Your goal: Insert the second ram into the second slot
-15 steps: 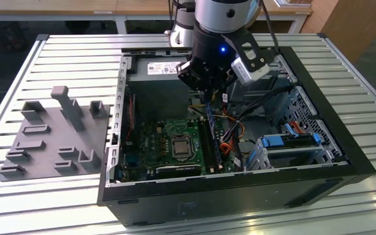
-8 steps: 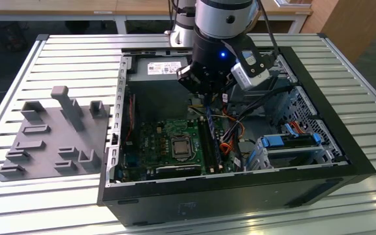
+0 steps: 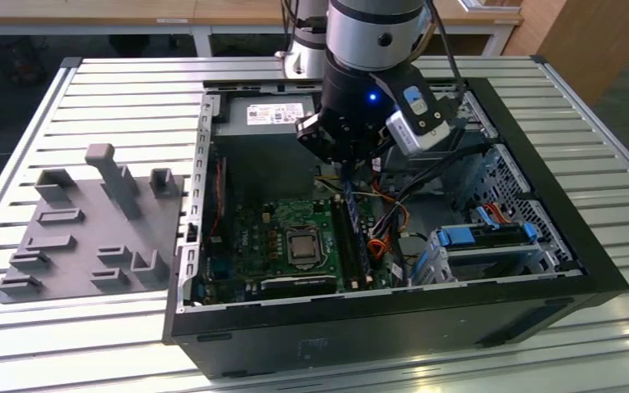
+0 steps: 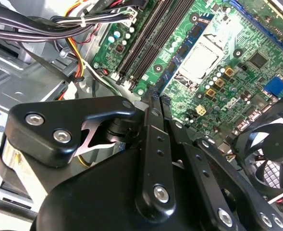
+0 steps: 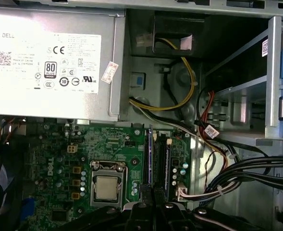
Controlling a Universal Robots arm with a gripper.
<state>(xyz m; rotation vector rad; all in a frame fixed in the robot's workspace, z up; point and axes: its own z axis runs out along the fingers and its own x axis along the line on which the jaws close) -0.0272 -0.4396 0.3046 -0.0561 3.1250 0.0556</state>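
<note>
the second ram (image 5: 150, 159), seen edge-on in the first wrist view as a thin blue strip, stands lengthwise along a memory slot of the green motherboard (image 5: 59, 159), between the processor socket (image 5: 105, 187) and a neighbouring dark slot (image 5: 166, 163); we cannot tell whether it is fully seated. its near part runs in between the fingertips of the hand (image 5: 153, 196), and in both wrist views we see the black fingers (image 4: 151, 139) drawn together to a narrow gap about the stick. in the exterior view the arm (image 3: 375, 41) reaches down into the open computer case (image 3: 402, 327), over the slots. the power supply (image 5: 50, 62) sits beyond the far end of the stick, and bundled black cables (image 5: 247, 175) pass beside the slots on the side away from the socket. in the second wrist view a black fan (image 4: 271, 139) lies near the motherboard's edge. light-blue drive brackets (image 3: 490, 233) occupy the case toward the exterior view's right. the case lies on a slatted metal counter (image 3: 96, 82); a grey fixture plate (image 3: 85, 237) with upright pegs lies just beside it at the exterior view's left.
</note>
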